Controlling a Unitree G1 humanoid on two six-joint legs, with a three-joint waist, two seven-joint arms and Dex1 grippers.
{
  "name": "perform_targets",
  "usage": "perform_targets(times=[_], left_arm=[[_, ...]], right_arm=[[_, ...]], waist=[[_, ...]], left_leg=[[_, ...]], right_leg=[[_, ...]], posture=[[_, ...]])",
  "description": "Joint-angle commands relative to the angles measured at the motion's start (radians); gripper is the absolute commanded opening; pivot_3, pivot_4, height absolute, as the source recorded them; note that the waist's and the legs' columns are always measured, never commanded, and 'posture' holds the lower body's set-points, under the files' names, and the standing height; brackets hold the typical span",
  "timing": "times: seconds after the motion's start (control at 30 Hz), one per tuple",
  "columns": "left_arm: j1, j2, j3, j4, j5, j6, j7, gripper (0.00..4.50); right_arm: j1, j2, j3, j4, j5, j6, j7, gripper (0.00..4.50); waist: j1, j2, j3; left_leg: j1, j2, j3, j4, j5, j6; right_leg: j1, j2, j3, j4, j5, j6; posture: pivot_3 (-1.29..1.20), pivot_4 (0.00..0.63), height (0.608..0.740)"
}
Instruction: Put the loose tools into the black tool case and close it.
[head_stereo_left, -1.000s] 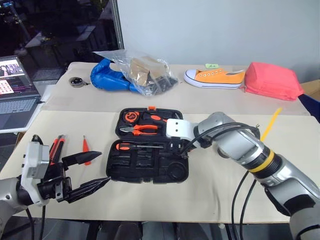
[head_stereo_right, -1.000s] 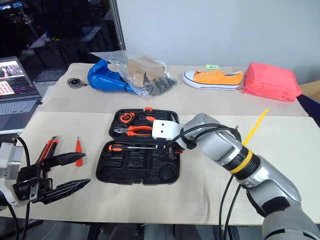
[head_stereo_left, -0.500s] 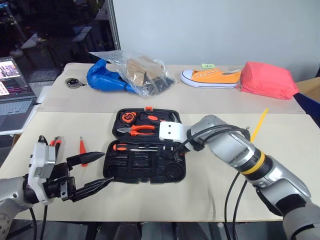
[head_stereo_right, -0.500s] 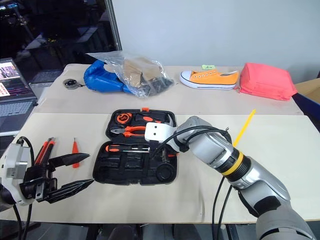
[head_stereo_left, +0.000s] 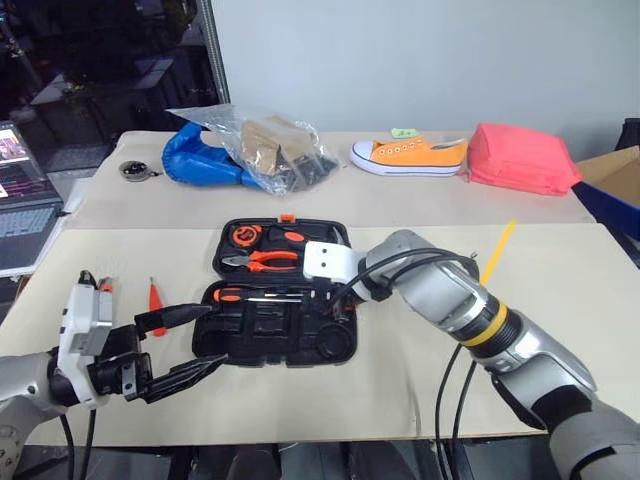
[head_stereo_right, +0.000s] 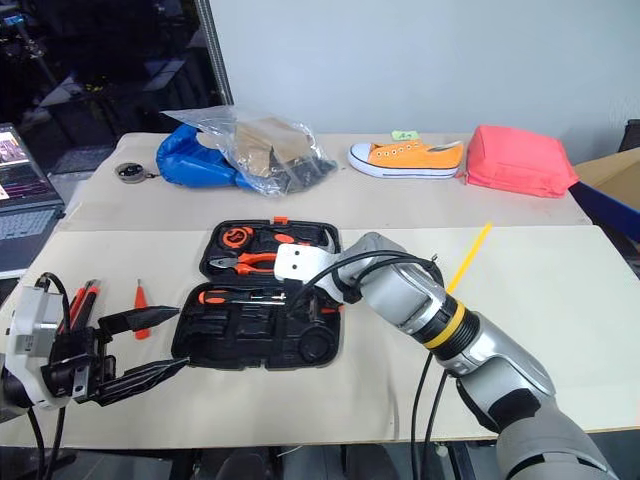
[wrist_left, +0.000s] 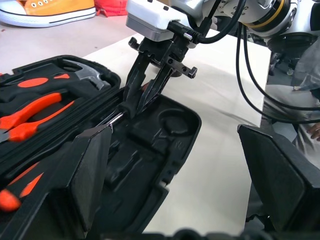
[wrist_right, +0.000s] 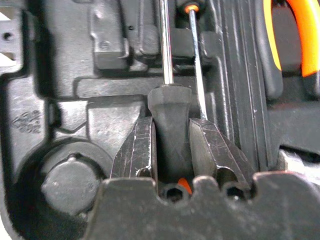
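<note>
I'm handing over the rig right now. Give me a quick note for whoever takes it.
Right gripper: jaws shut on a black-handled screwdriver, over the open black tool case.
Left gripper: jaws open, empty, near the case's left end.
Done: one long screwdriver lies in the case.
Left: seat the held one, add the small orange screwdriver and utility knife from the table, close the case.

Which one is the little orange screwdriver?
Find the open black plastic tool case on the beige table. On the table beside it, toward the robot's left, lies the small all-orange screwdriver. Unlike the orange-and-black utility knife farther out, it is thin and one colour.
</note>
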Motion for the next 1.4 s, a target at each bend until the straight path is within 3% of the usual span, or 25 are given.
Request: perform_targets(times=[0.03, 0.37, 0.77, 1.17, 1.23, 1.37, 1.4], left_arm=[[-0.001, 0.004, -0.002, -0.009, 0.004, -0.021, 0.002, 4.29], [0.001, 0.007, -0.001, -0.010, 0.003, -0.021, 0.005, 4.29], [0.015, 0.011, 0.011, -0.015, 0.003, -0.022, 0.005, 4.29], [0.016, 0.027, 0.016, -0.009, 0.002, -0.020, -0.002, 4.29], [0.016, 0.029, 0.016, -0.009, 0.003, -0.020, -0.002, 4.29], [0.018, 0.030, 0.017, -0.002, 0.006, -0.020, -0.004, 4.29], [0.019, 0.030, 0.018, 0.001, 0.008, -0.021, -0.006, 4.29]], right_arm=[[-0.028, 0.042, -0.047, -0.018, 0.032, -0.009, -0.011, 0.63], [-0.018, 0.091, -0.066, 0.053, 0.017, -0.043, -0.075, 0.63], [0.055, 0.028, -0.007, 0.059, -0.002, -0.061, -0.042, 0.63], [0.065, 0.048, 0.037, 0.088, -0.041, -0.094, -0.066, 0.63], [0.071, 0.029, 0.051, 0.081, -0.056, -0.138, -0.049, 1.65], [0.111, 0.000, -0.032, 0.017, -0.023, -0.271, -0.032, 2.85], [0.121, -0.001, -0.056, 0.005, -0.006, -0.305, -0.026, 2.85]], waist=[[-0.003, 0.000, 0.000], [0.001, 0.000, 0.000], [0.000, 0.000, 0.000], [-0.002, 0.000, 0.000], [-0.002, 0.000, 0.000], [0.001, 0.000, 0.000], [0.001, 0.000, 0.000]], left_leg=[[0.000, 0.000, 0.000, 0.000, 0.000, 0.000], [-0.004, -0.002, 0.000, 0.000, 0.000, 0.000], [-0.005, -0.002, 0.000, 0.000, 0.000, 0.000], [-0.005, -0.002, 0.000, 0.000, 0.000, 0.000], [-0.004, -0.002, 0.000, 0.000, 0.000, 0.000], [-0.004, -0.002, 0.000, 0.000, 0.000, 0.000], [-0.005, -0.002, 0.000, 0.000, 0.000, -0.001]], right_leg=[[0.000, 0.000, 0.000, 0.000, 0.000, 0.000], [-0.002, -0.005, -0.001, -0.001, 0.000, 0.000], [-0.003, -0.004, 0.000, -0.001, 0.000, 0.000], [-0.004, -0.003, 0.000, -0.001, 0.000, 0.000], [-0.003, -0.003, 0.000, -0.001, 0.000, 0.000], [-0.003, -0.004, 0.000, -0.001, 0.000, 0.001], [-0.003, -0.004, -0.001, -0.001, 0.000, 0.001]], posture=[[0.00, 0.150, 0.740], [0.00, 0.150, 0.740], [0.00, 0.150, 0.740], [0.00, 0.150, 0.740], [0.00, 0.150, 0.740], [0.00, 0.150, 0.740], [0.00, 0.150, 0.740]])
